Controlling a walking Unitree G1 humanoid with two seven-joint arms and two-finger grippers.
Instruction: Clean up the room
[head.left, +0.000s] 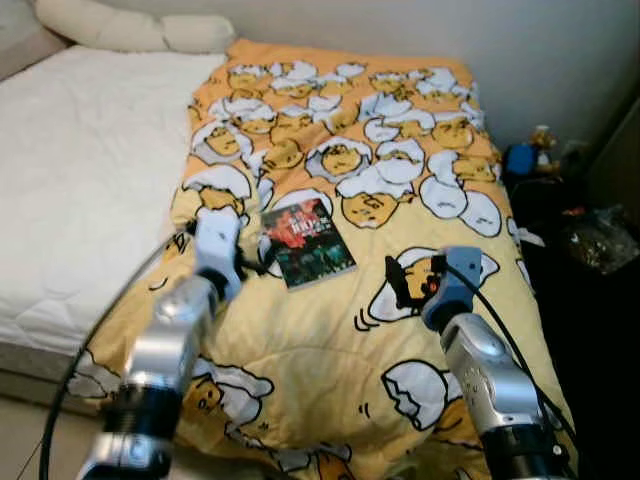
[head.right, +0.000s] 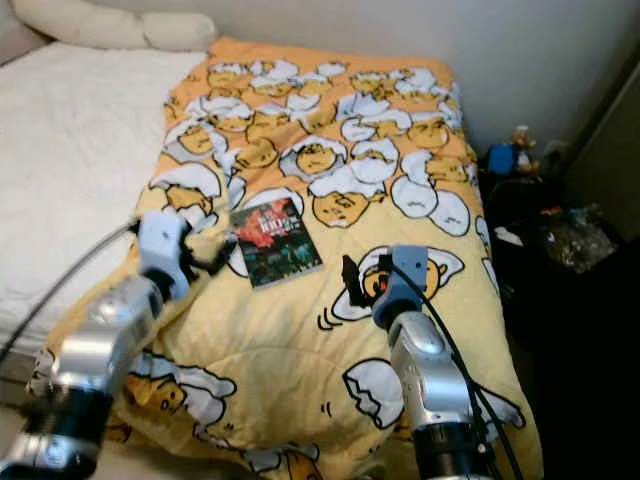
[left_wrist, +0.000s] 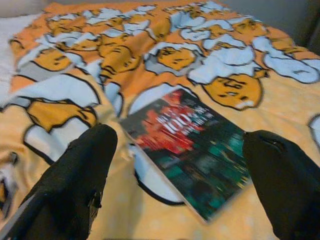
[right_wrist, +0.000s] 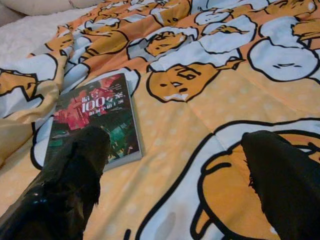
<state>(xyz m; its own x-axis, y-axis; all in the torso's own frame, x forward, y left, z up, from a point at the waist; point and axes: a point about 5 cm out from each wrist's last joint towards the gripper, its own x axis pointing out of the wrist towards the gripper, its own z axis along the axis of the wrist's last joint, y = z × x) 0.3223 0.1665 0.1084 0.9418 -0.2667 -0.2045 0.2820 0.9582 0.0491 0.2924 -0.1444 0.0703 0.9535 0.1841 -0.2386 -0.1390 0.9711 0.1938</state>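
Observation:
A dark book (head.left: 308, 243) with a red and green cover lies flat on the yellow cartoon-print blanket (head.left: 340, 150) in the middle of the bed. My left gripper (head.left: 243, 262) hovers just left of the book, open, its fingers (left_wrist: 82, 170) either side of the book (left_wrist: 192, 147) in the left wrist view. My right gripper (head.left: 400, 285) is open to the right of the book, above the blanket, with nothing between its fingers (right_wrist: 75, 180). The book (right_wrist: 95, 120) appears beyond them.
A white mattress (head.left: 80, 170) lies at left with a pillow (head.left: 130, 28) at the head. A dark area right of the bed holds a blue toy (head.left: 520, 158) and clutter (head.left: 600, 235). The wall runs behind.

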